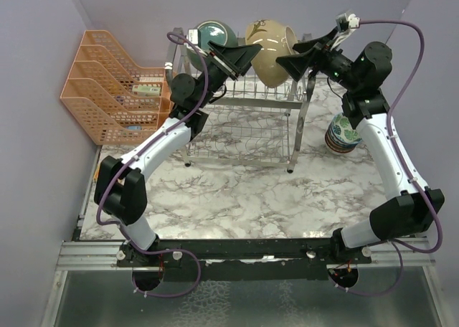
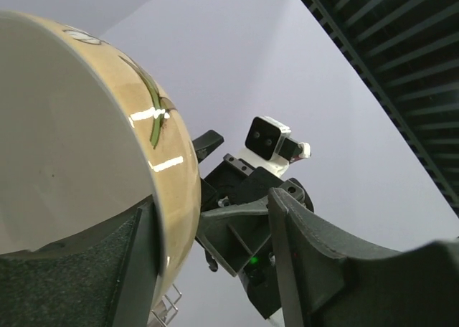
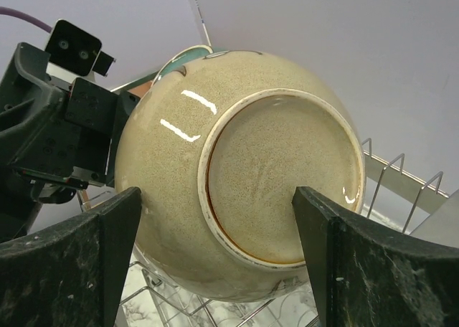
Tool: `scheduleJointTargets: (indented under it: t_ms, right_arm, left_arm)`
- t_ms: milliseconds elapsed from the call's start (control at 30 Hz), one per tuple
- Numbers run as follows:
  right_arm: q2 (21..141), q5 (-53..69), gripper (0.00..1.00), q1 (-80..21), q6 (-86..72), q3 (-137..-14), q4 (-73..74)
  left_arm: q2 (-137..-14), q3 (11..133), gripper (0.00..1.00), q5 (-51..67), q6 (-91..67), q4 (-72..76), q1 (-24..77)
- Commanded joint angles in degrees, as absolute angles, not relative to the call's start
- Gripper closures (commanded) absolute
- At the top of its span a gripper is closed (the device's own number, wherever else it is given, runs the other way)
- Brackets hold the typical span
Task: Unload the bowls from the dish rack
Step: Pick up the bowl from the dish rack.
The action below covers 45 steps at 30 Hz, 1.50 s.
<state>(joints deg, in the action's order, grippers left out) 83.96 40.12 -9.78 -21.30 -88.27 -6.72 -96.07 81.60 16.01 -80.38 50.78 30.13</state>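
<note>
The silver two-tier wire dish rack (image 1: 244,119) stands at the back of the marble-patterned table (image 1: 237,198). On the rack's upper tier are two large round ceramic bowls, both on edge. The teal bowl (image 1: 214,33) is at the left end. The cream bowl with painted green motifs (image 1: 269,47) is just beside it, near the right end of the tier, with its foot turned to the right. Whether the lower edge of the cream bowl rests on the wires, I cannot tell.

The left gripper (image 1: 251,58) is above the rack, at the open side of the cream bowl. Its jaws are apart around the rim: one finger (image 2: 86,277) lies against the inside of the bowl, and the other finger (image 2: 323,269) is clear of the outer wall, so it does not clamp.

The right gripper (image 1: 287,63) is at the foot side of the same bowl. Its jaws are spread wide in front of the base and do not pinch it.

A stack of small colourful patterned bowls (image 1: 343,132) sits on the table just right of the rack. An orange plastic mesh organizer (image 1: 107,90) stands left of the rack.
</note>
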Motion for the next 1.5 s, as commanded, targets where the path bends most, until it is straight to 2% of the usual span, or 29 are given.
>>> scheduleJointTargets:
  t_ms: [0, 133, 400, 833, 1233, 1467]
  right_arm:
    - [84.72, 39.23, 0.14, -9.89, -20.61, -87.65, -5.48]
    - [84.83, 39.03, 0.14, -9.93, -20.39, -87.54, -5.36]
    - [83.96, 38.86, 0.14, -9.92, -19.7, -86.43, -5.66]
    - [75.8, 29.89, 0.14, -9.93, -16.39, -82.01, -3.84]
    - [74.53, 28.89, 0.14, -9.91, -17.62, -80.9, -4.48]
    - [74.23, 28.57, 0.14, -9.89, -17.17, -80.08, -4.14]
  left_arm:
    - [-98.77, 80.34, 0.38, 17.4, -81.03, 51.3, 30.13]
    - [-99.3, 80.99, 0.39, 17.62, -81.1, 51.47, 30.07]
    - [-100.42, 84.69, 0.72, 18.0, -78.92, 49.01, 29.99]
    - [-108.31, 91.58, 1.0, 22.77, -83.68, 58.44, 29.82]
    - [-106.36, 91.92, 1.0, 23.85, -83.23, 62.82, 29.53]
    - [-109.62, 94.39, 1.0, 24.21, -88.67, 72.75, 29.27]
